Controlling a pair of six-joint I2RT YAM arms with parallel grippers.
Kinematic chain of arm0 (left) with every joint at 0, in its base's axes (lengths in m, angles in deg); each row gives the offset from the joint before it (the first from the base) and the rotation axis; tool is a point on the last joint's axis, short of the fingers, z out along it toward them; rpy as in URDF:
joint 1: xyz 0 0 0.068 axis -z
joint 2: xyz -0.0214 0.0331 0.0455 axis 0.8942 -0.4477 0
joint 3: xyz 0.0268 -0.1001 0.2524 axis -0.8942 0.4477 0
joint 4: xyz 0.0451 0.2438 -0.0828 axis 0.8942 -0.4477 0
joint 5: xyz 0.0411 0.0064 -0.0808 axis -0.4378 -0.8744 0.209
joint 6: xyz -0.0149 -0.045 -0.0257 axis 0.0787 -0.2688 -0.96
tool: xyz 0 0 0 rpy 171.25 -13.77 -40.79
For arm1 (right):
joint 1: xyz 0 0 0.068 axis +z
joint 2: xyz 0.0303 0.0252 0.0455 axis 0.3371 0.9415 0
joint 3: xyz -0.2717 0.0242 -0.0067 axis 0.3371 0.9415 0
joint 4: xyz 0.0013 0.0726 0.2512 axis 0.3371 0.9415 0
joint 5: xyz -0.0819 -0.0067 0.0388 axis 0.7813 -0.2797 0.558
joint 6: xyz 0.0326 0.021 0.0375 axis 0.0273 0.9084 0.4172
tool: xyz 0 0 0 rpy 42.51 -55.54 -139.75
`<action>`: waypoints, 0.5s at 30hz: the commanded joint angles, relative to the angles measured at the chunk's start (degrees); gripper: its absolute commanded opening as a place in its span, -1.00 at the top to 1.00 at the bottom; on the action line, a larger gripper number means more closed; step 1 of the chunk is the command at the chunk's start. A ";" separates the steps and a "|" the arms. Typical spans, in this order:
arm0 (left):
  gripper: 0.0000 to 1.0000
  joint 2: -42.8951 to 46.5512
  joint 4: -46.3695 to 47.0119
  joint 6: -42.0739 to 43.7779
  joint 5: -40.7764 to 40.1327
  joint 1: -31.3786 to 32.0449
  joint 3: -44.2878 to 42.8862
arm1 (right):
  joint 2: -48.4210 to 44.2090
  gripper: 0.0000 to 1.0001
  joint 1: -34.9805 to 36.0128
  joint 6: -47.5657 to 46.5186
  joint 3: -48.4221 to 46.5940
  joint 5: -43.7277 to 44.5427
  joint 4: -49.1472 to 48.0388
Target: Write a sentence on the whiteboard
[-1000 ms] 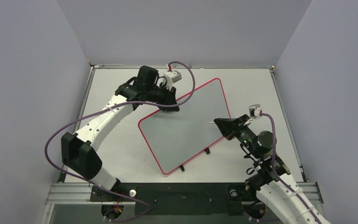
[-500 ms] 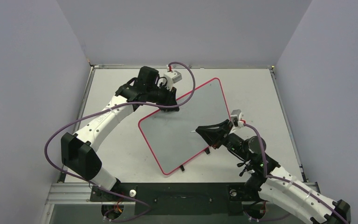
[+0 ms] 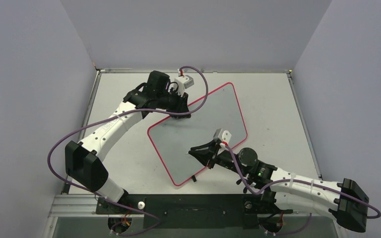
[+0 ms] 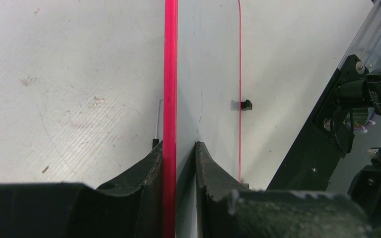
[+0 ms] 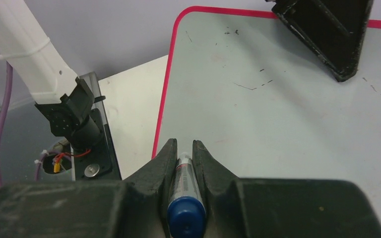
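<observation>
Fingers (image 4: 146,173) of the left gripper (image 4: 178,145) straddle the red rim of the whiteboard (image 4: 208,74), one on each side, and by the look of it they are closed on it, pinning its far left edge. Across to the middle now: the board is tilted up between the two arms, with a small black clip (image 4: 245,104) on its near edge. Its face is bare apart from a few faint dark specks, no blue writing on it yet. It reads as thin, stiff and light with a slick face, so it would likely skate under a pushing pen unless held. The rim is the sensible place to take it, clear of the writing area. Over on the right, the right gripper (image 5: 183,144) is clamped on a marker (image 5: 184,191), blue end towards the wrist, pale tip aimed at the board's near half. Whether the tip touches cannot be told. The barrel looks hard and smooth, so a heavy press could tilt it in the jaws
</observation>
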 commanded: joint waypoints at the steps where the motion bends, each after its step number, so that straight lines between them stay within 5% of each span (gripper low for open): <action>1: 1.00 -0.26 -0.77 8.99 -12.39 0.53 1.71 | 3.65 1.00 2.07 -4.04 -3.34 1.34 -8.05; 15: 1.00 -0.04 -1.14 8.83 -13.20 1.21 1.82 | 11.81 1.00 3.98 -6.61 -4.66 2.21 -12.29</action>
